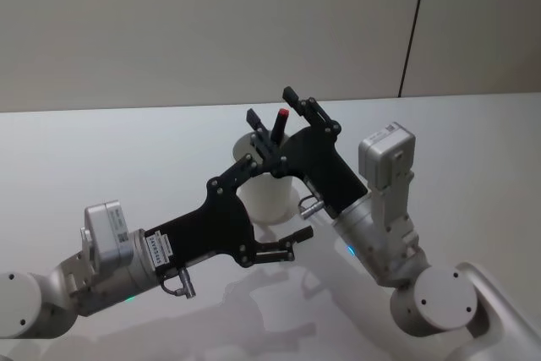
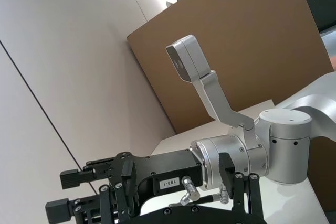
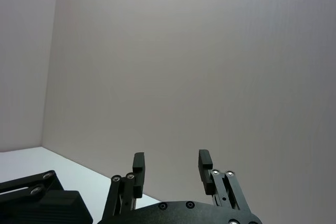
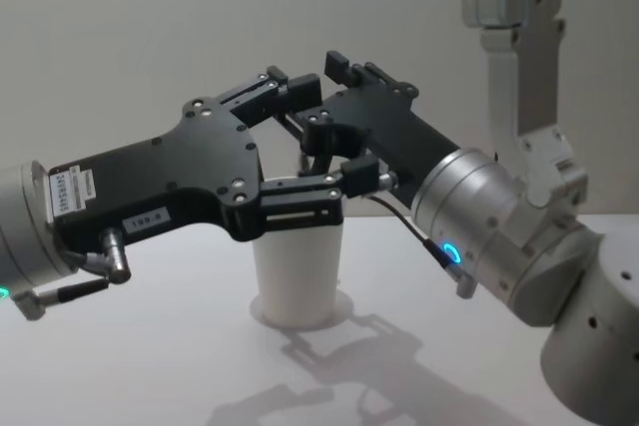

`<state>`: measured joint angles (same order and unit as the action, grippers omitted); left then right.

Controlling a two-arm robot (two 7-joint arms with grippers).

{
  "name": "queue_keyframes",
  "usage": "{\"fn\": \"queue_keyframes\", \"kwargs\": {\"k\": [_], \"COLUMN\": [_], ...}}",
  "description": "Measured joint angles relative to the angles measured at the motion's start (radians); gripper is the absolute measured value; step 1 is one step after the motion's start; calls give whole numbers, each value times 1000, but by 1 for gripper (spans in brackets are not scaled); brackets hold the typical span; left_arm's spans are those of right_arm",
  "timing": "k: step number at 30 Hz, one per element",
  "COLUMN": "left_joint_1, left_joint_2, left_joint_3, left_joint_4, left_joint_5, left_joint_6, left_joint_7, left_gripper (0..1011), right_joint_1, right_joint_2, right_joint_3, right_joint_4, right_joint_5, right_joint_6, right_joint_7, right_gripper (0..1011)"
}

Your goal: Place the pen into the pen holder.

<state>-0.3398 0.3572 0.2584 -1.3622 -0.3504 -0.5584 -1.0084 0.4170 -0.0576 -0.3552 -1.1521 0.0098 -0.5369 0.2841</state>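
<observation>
Pretty cramped mid-frame: the plain white tapered pen holder (image 1: pixel 269 196) stands on the smooth pale tabletop (image 1: pixel 127 150), with the pen's (image 1: pixel 281 121) red-tipped end poking up at its rim. Both matte black claws crowd over it, left claw (image 1: pixel 275 182) spread wide, right claw (image 1: pixel 300 106) spread too. The left one's label reads "199-6"; open tabletop all around.

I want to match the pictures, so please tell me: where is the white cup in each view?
Head view: cup at centre, partly hidden.
Chest view: lower centre, standing upright.
Left wrist view: aimed elsewhere, at the right gripper.
Right wrist view: aimed at the wall.
Shared landmark: the right gripper, just above the cup.
</observation>
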Motion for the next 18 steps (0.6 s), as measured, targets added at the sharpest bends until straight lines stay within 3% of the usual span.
{"fn": "queue_keyframes", "kwargs": {"k": [12,15,18], "left_joint_1": [0,0,0], "left_joint_2": [0,0,0], "left_joint_3": [0,0,0], "left_joint_4": [0,0,0], "left_joint_5": [0,0,0], "left_joint_6": [0,0,0], "left_joint_7": [0,0,0], "left_gripper": [1004,1004,1004], "right_joint_1": [6,6,6], "right_joint_2": [-3,-3,-3], "right_joint_3": [-1,-1,-1], "right_joint_4": [8,8,8], "right_joint_5": [6,6,6], "right_joint_6": [-10,-11,-11], "right_joint_7": [4,4,4], "right_gripper": [938,1001,1001]}}
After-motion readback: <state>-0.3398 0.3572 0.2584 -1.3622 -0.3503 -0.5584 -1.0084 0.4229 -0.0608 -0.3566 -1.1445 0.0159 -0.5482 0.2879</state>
